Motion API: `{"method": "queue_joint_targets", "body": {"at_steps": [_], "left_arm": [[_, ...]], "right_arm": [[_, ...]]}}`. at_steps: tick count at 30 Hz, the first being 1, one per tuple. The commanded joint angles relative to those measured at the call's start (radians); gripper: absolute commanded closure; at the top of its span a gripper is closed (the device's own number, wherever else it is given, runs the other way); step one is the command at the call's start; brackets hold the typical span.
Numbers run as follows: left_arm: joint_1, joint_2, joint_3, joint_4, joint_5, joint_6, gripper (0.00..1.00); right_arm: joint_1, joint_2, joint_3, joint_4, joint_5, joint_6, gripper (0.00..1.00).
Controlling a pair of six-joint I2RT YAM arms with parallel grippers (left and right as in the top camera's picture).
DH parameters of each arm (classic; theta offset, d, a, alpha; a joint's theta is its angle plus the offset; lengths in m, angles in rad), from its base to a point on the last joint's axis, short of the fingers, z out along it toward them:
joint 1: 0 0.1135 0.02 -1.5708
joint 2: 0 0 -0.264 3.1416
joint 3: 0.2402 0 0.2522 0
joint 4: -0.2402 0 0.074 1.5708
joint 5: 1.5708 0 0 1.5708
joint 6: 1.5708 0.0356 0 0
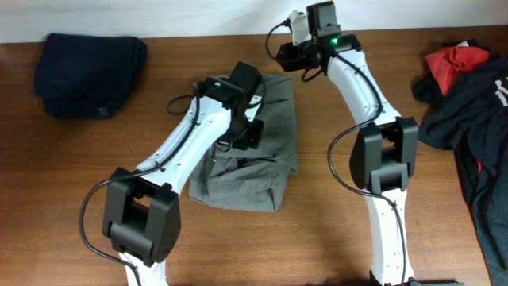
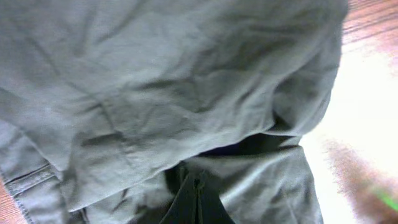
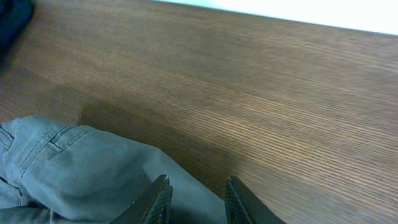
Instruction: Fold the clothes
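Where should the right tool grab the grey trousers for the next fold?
Probably the far corner of the grey trousers, coming from the far side: it lies flat and free by the open right tool, while the left arm covers the middle.

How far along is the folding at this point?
Done: a dark blue garment lies folded at the far left corner. In hand: the grey trousers, partly folded, left gripper shut but empty above them, right gripper open at their edge. Left: the red and dark pile on the right.
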State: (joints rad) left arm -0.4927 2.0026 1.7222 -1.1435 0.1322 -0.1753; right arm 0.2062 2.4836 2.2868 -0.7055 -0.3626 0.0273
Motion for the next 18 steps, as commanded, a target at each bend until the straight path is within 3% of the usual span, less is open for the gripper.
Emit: {"method": "queue_joint_targets", "body": {"at_steps": [1,8,18], "left_arm": [[-0.027,-0.028,-0.006,0.006,0.112,0.009,0.99],[-0.043,-0.028,-0.036,0.022,0.142,-0.021,0.99],[-0.043,-0.026,-0.224,0.127,0.142,-0.022,0.98]], "right_arm": [[0.026,0.028,0.0,0.017,-0.027,0.015,0.68],[0.036,0.031,0.0,0.037,-0.028,0.042,0.75],[0.036,0.061,0.0,0.016,-0.046,0.065,0.77]]}}
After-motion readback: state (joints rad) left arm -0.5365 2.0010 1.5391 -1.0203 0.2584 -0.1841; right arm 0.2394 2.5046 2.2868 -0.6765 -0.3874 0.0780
